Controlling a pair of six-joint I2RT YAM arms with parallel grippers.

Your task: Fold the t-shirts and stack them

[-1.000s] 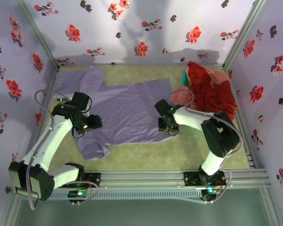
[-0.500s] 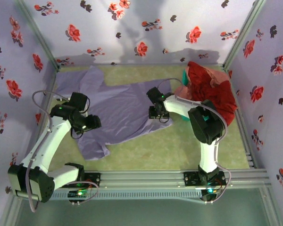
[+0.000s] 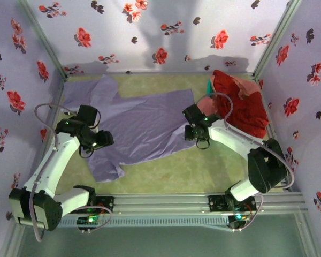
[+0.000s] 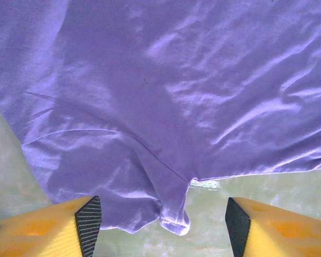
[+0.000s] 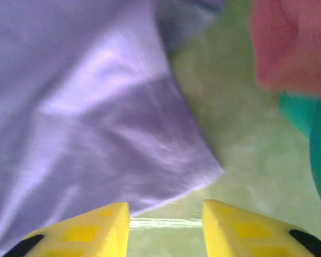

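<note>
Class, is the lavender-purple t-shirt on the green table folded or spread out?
Spread out: the lavender-purple thin-fabric t-shirt lies open on the green table, both sleeves sticking out, its body one wrinkled layer.

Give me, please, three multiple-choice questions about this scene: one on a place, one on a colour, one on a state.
1. Where on the table does the red heap of shirts lie?
A. near left corner
B. far right corner
C. centre

2. What colour is the spread t-shirt?
A. lavender
B. yellow
C. black

3. What state is the left pincer in?
A. shut on a sleeve
B. open over the t-shirt's edge
C. shut on a basket

Answers:
1 B: the heap sits where the far and right walls meet.
2 A: the top view and both wrist views show lavender cloth.
3 B: its fingers stand wide apart, with the cloth lying loose below.
</note>
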